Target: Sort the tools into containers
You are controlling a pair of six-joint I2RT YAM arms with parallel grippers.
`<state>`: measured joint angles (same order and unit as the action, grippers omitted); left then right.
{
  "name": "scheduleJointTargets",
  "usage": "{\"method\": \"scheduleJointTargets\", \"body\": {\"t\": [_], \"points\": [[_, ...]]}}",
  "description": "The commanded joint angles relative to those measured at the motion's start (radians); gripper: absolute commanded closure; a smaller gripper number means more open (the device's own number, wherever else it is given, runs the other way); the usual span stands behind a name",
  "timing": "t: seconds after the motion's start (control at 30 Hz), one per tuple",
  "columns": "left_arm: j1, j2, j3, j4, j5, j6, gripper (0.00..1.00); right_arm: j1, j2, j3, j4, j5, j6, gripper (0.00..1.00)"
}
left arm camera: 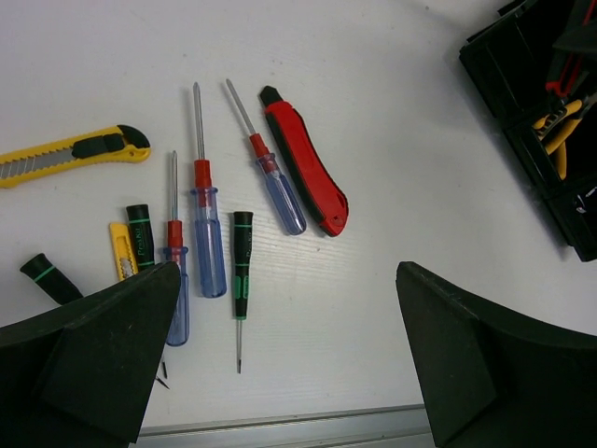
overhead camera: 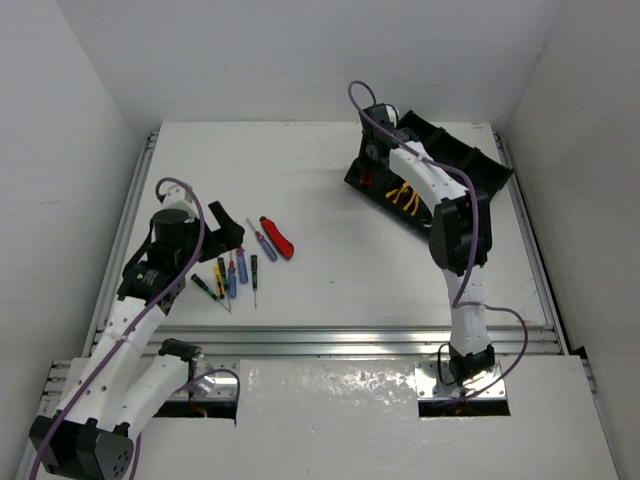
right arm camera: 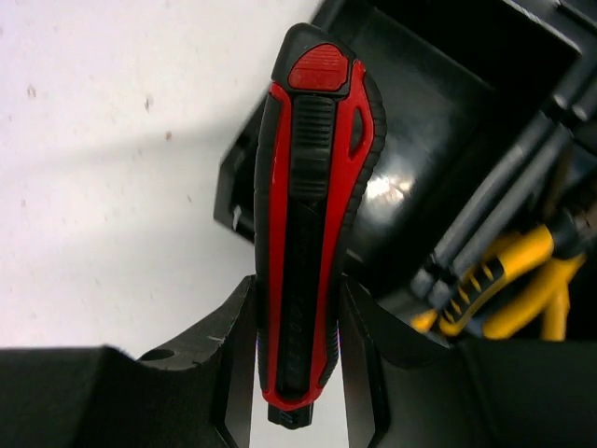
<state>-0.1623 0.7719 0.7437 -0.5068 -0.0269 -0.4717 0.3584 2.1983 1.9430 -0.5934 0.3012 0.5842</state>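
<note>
My right gripper (right arm camera: 298, 308) is shut on a red-and-black utility knife (right arm camera: 312, 205), held lengthwise over the corner of the black tray (right arm camera: 429, 121). In the top view this gripper (overhead camera: 375, 140) hangs at the tray's (overhead camera: 490, 170) far left end. Yellow-handled pliers (right arm camera: 508, 280) lie in a compartment beside it. My left gripper (left arm camera: 287, 280) stands open above the table, nothing between its fingers. Just beyond it lie blue-handled screwdrivers (left arm camera: 207, 243), a green-and-black screwdriver (left arm camera: 242, 271) and a second red-and-black knife (left arm camera: 308, 168).
A yellow utility knife (left arm camera: 70, 154) and small dark-handled drivers (left arm camera: 140, 233) lie left of the screwdrivers. An aluminium rail (overhead camera: 350, 340) runs along the table's near edge. White walls close in both sides.
</note>
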Motion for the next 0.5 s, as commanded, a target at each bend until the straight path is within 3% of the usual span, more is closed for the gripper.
{"method": "scheduleJointTargets", "body": {"t": [0.0,0.07,0.2,0.3,0.4,0.47], "points": [[-0.005,-0.019,-0.007,0.051,0.022,0.015,0.00,-0.027,0.063,0.143,-0.048,0.016,0.014,0.79],[-0.005,-0.022,-0.007,0.053,0.022,0.015,0.00,-0.039,0.100,0.171,-0.043,0.007,0.014,0.78],[-0.005,-0.026,-0.009,0.057,0.022,0.016,0.00,-0.041,0.124,0.206,-0.074,0.044,0.003,0.52],[-0.003,-0.023,-0.010,0.059,0.050,0.019,0.00,-0.041,0.081,0.179,-0.060,0.067,0.000,0.51],[-0.005,-0.031,-0.010,0.060,0.055,0.019,0.00,-0.026,0.022,0.149,-0.046,0.035,-0.003,0.40],[-0.003,-0.037,-0.012,0.062,0.051,0.018,0.00,0.020,-0.032,0.091,-0.005,-0.037,-0.050,0.39]]}}
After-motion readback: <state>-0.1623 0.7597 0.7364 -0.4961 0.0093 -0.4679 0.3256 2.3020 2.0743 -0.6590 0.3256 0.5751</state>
